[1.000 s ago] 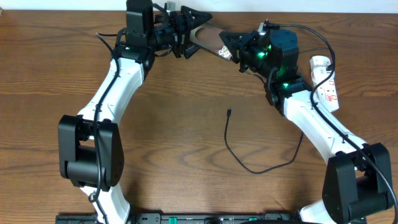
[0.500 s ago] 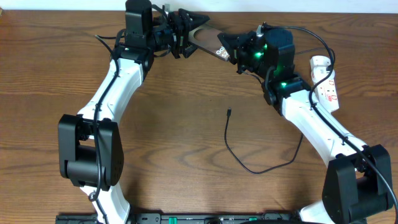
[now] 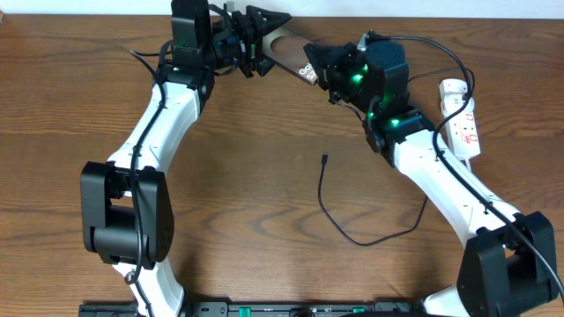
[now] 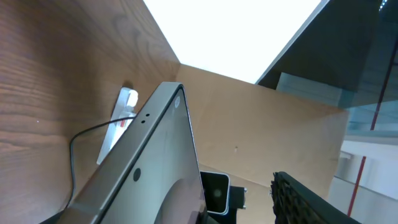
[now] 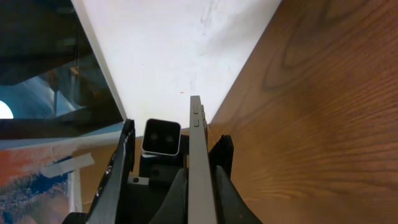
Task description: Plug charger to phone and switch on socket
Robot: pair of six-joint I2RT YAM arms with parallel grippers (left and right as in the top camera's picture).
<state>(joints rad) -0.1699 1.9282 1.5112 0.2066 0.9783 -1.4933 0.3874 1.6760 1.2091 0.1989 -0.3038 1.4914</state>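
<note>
The phone (image 3: 289, 48), a dark bronze-grey slab, is held above the table's far edge between my two grippers. My right gripper (image 3: 315, 69) is shut on its lower end; the right wrist view shows the phone edge-on (image 5: 195, 155), clamped between the fingers (image 5: 198, 186). My left gripper (image 3: 269, 42) is open around the phone's other end. In the left wrist view the phone (image 4: 155, 168) lies to the left, with a gap to the right finger. The charger cable (image 3: 352, 236) lies on the table, its tip (image 3: 324, 159) free. The socket (image 3: 463, 119) lies at the far right; the plug is hidden.
The wooden table (image 3: 88, 106) ends at a pale wall along its far edge. The charger cable runs under my right arm (image 3: 441, 176) toward the socket. The socket (image 4: 121, 118) and a black cable (image 4: 81, 137) also show in the left wrist view.
My right gripper has carried the phone a little to the left. My left gripper has shifted left with it and stays open around the phone's end.
</note>
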